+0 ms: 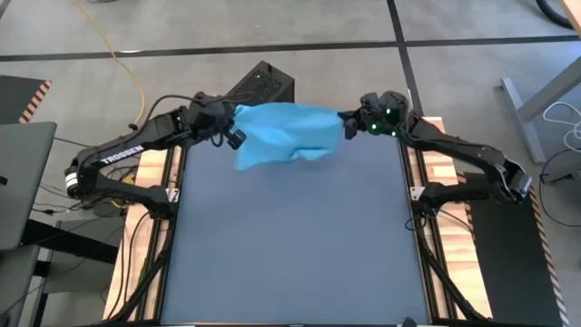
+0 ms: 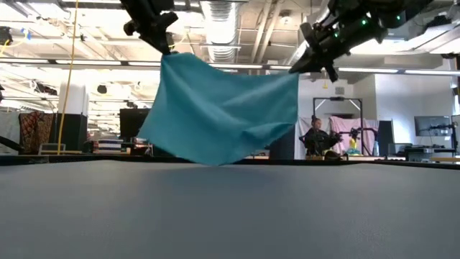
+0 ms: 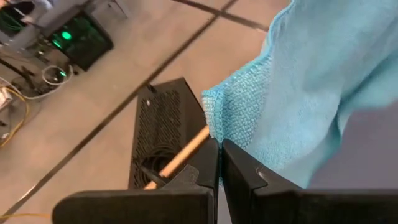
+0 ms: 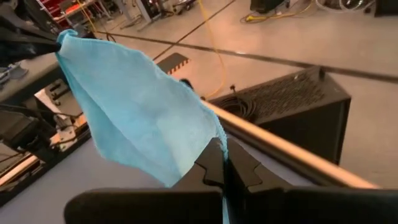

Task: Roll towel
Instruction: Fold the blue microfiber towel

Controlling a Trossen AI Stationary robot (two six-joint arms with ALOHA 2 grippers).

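The sky-blue towel (image 1: 286, 134) hangs spread between my two grippers over the far part of the dark grey table (image 1: 290, 254). My left gripper (image 1: 234, 116) is shut on the towel's upper left corner and my right gripper (image 1: 346, 123) on its upper right corner. In the low view the towel (image 2: 215, 115) sags between the left gripper (image 2: 167, 52) and the slightly lower right gripper (image 2: 296, 70). Its lowest fold (image 2: 215, 162) reaches down to about the tabletop; whether it touches, I cannot tell. My left gripper pinches the towel's corner (image 3: 215, 132) between its two shut fingers, right at the hemmed edge. The fingers slant downward from the table's left side. The cloth hangs below and away from them. My right gripper pinches the opposite top corner (image 4: 219, 135) between its shut fingers, at the towel's edge. The fingers come nearly level from the table's right side. The towel stretches from there across to the other gripper and sags in between.
A black perforated box (image 1: 263, 86) stands on the floor just beyond the table's far edge, behind a wooden rail (image 4: 280, 149). A yellow cable (image 1: 127, 64) runs over the floor. A person (image 2: 314, 138) sits far back in the room.
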